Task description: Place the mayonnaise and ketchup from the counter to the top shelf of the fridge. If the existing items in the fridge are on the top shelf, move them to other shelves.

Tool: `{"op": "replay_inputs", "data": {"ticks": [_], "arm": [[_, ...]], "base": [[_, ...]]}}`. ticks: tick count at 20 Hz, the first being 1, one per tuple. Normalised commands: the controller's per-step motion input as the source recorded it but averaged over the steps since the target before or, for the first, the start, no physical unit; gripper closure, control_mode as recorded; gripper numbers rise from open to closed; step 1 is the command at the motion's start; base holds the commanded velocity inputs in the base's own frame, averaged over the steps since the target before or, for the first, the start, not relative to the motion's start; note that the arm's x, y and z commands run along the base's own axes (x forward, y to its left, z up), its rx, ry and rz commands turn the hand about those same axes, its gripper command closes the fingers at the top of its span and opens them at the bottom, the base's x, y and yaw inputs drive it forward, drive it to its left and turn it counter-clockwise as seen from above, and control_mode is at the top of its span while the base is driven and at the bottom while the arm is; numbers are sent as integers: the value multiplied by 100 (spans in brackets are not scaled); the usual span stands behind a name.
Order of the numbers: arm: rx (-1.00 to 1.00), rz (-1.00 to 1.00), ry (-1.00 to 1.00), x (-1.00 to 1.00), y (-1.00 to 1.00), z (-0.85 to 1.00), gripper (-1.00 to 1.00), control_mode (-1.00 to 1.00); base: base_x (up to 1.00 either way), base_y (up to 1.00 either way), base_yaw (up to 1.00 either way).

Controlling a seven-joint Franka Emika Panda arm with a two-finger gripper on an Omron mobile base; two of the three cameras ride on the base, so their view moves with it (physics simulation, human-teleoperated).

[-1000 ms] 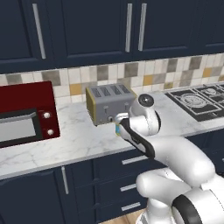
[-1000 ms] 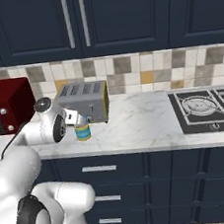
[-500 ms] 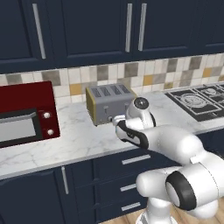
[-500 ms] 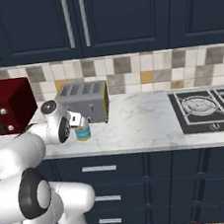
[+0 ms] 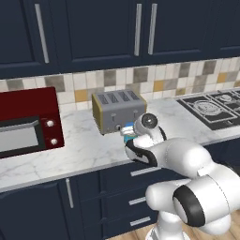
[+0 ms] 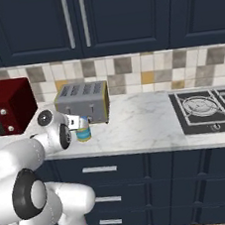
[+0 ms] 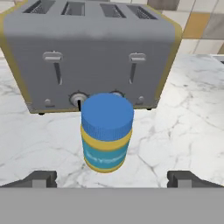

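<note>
The mayonnaise (image 7: 106,132) stands upright on the bench (image 7: 183,113), just in front of the grey toaster (image 7: 92,52) and toward the bench's front edge. The fingers (image 7: 41,178) are spread wide, one at either side of the jar, touching nothing.

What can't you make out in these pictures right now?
- Left base view: the mayonnaise is mostly hidden behind the arm's wrist.
- Hand view: the hand shows just its fingertips; the toaster hides the counter behind it.
- Right base view: the jar's label is too small to read.
</note>
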Motion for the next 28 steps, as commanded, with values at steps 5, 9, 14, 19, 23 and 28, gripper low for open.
{"op": "replay_inputs", "data": {"ticks": [5,9,14,19,23,28], "arm": [[-1,0,-3,4,0,0,-100,-100],[0,0,0,21,0,0,-100,-100],[0,0,0,22,0,0,-100,-100],[0,0,0,16,0,0,-100,-100],[0,0,0,13,0,-1,-100,-100],[0,0,0,12,0,-5,-100,-100]], "base": [[0,0,0],[0,0,0],[0,0,0],[0,0,0],[0,0,0],[0,0,0]]}}
